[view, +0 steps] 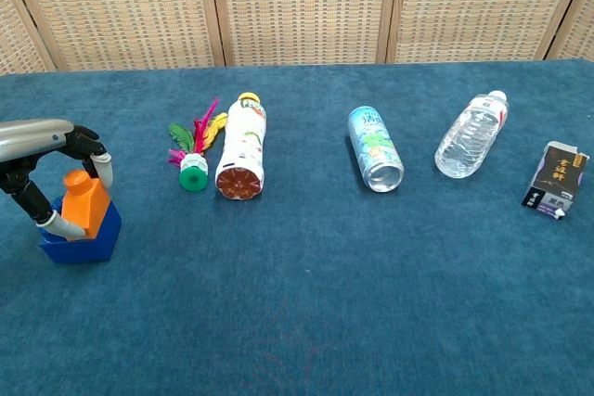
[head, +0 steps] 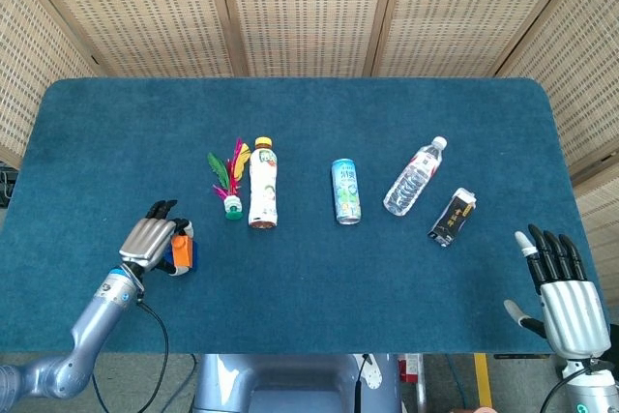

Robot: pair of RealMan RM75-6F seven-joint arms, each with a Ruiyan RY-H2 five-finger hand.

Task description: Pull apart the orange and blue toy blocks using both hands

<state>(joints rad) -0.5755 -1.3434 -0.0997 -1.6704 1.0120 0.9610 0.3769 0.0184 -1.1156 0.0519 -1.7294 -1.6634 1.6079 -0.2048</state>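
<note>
The orange block stands plugged into the blue block on the blue table cloth at the front left. My left hand arches over the pair: its thumb presses the orange block's left side and its fingers curl down over the top and right, so it grips the orange block. My right hand hovers far off at the front right, over the table's corner, with its fingers spread and nothing in it. The chest view does not show it.
A feathered shuttlecock and a lying drink bottle are just beyond the blocks. Further right lie a can, a water bottle and a black carton.
</note>
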